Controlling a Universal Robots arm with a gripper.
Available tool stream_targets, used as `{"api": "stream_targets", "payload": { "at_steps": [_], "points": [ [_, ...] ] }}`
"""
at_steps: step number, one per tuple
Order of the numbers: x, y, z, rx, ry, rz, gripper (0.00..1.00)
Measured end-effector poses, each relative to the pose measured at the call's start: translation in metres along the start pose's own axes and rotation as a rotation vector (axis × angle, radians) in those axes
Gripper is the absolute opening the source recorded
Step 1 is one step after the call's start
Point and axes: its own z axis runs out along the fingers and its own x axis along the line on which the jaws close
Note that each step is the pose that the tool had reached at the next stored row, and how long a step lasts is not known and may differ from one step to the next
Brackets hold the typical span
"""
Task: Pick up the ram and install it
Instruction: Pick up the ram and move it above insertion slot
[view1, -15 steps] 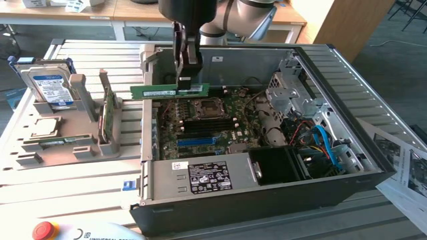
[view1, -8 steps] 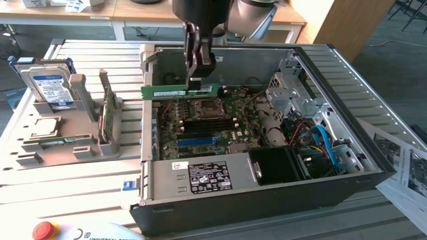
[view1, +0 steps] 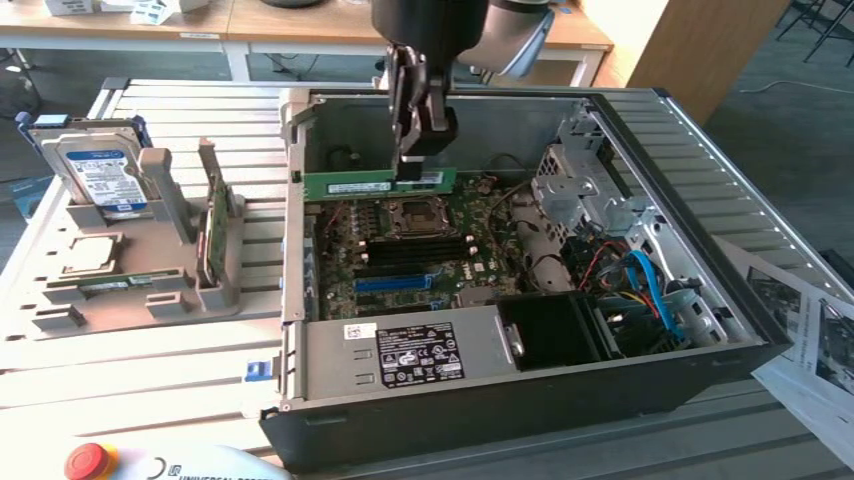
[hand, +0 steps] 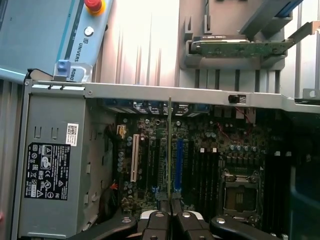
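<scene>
The ram (view1: 363, 185), a narrow green stick with a white sticker, hangs level above the motherboard (view1: 350, 285) inside the open computer case (view1: 747, 345). My gripper (view1: 423, 168) is shut on its end toward the exterior view's right, reaching down from above. In the wrist view the ram (hand: 170, 150) shows edge-on as a thin line rising from between my fingertips (hand: 170, 212), over the board's long slots beside a blue slot (hand: 178, 160). The black memory slots (view1: 420, 252) lie below the stick, apart from it.
A grey holder tray (view1: 40, 300) on the exterior view's left carries a hard drive (view1: 104, 172), an upright green card (view1: 210, 235) and another green stick (view1: 123, 283). The power supply (view1: 414, 355) fills the case's near side. A pendant with a red button (view1: 87, 460) lies in front, papers (view1: 817, 335) at the right.
</scene>
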Motion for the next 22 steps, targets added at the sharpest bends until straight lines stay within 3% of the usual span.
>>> {"api": "stream_targets", "payload": {
  "at_steps": [18,22],
  "points": [
    [0.004,-0.0308,-0.0011,-0.0025,0.0001,-0.003,0.12],
    [0.004,-0.0345,-0.0012,-0.0026,0.0001,-0.004,0.12]
  ]
}}
